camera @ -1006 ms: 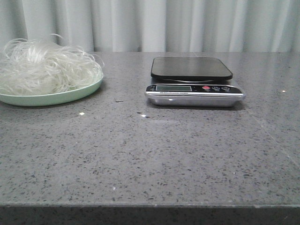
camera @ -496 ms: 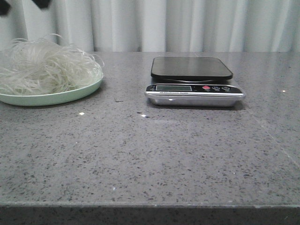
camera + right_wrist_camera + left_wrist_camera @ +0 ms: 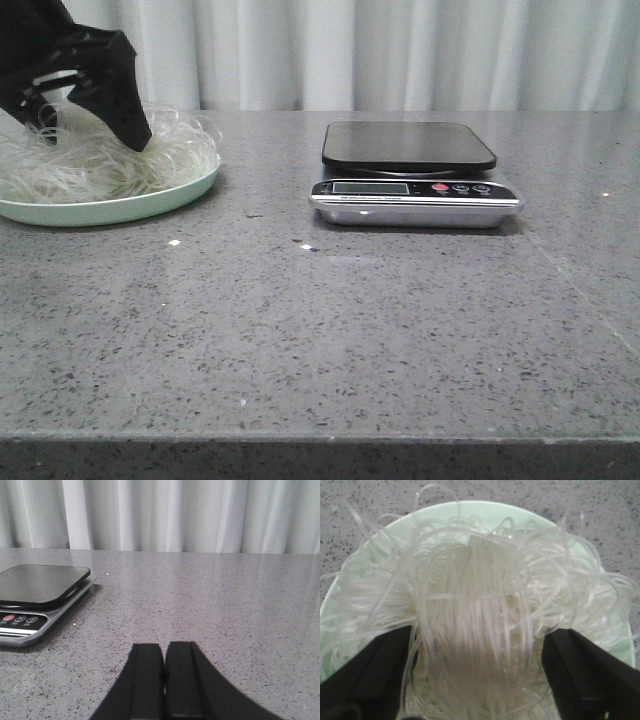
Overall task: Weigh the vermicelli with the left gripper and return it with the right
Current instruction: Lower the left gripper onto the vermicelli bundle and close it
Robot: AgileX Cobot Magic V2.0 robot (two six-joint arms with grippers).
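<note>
The vermicelli (image 3: 150,160), a fluffy mass of thin white translucent strands, lies on the pale green plate (image 3: 120,208) at the table's far left. My left gripper (image 3: 95,125) is down in the heap, open wide, with a finger on each side of the middle bundle. In the left wrist view the vermicelli (image 3: 475,605) fills the plate (image 3: 485,511) and both black fingers (image 3: 365,675) flank the strands. The scale (image 3: 412,172) stands empty at the middle back. My right gripper (image 3: 163,652) is shut and empty, low over the table, out of the front view.
The scale (image 3: 37,587) has a black weighing pad and a silver front with a display (image 3: 370,188) and buttons. A white curtain (image 3: 400,50) hangs behind the table. Small crumbs (image 3: 174,242) lie on the grey speckled tabletop (image 3: 330,340).
My left gripper has come down from above the view into the vermicelli heap on the plate. The heap looks pressed lower. The scale has not moved.
</note>
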